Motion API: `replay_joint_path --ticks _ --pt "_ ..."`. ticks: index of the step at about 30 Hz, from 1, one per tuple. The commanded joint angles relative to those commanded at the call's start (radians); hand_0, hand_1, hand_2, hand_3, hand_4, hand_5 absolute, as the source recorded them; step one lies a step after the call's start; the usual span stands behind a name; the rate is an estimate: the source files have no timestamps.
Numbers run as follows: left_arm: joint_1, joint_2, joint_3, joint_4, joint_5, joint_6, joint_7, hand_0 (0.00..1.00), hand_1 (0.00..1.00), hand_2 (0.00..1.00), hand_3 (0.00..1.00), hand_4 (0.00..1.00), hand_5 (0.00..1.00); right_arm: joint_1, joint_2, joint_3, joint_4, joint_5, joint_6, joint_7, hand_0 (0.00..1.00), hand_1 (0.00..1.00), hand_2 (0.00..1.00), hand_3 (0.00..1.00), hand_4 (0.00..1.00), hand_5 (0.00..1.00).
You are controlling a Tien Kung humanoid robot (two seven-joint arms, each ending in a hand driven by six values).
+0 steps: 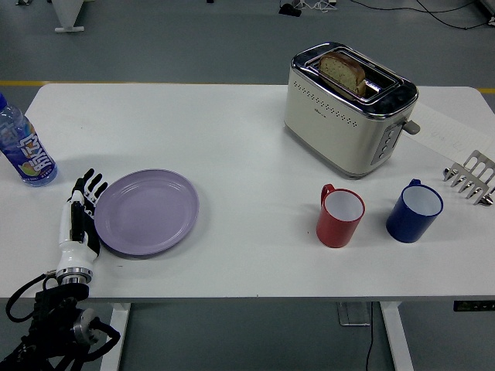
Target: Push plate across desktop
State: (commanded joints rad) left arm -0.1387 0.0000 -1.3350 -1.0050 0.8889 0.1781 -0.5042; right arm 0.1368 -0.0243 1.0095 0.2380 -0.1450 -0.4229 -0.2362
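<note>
On the white rectangular table (232,154), cream two-slot toaster (348,108) holding bread sits toward the far right edge, round lilac plate (147,212) lies near the front left corner, and my left hand (80,218) rests flat against its left rim, fingers straight, gripping nothing.
</note>
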Motion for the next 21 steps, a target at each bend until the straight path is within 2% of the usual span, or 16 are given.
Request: replay_joint_path --ticks 21 --pt "-0.016 0.000 0.131 -0.013 -0.022 0.004 0.000 0.864 0.874 0.904 0.867 0.516 0.998 -0.005 -0.003 0.004 0.002 -0.009 -0.004 -0.005 0.552 0.451 0.593 0.583 0.301 0.485"
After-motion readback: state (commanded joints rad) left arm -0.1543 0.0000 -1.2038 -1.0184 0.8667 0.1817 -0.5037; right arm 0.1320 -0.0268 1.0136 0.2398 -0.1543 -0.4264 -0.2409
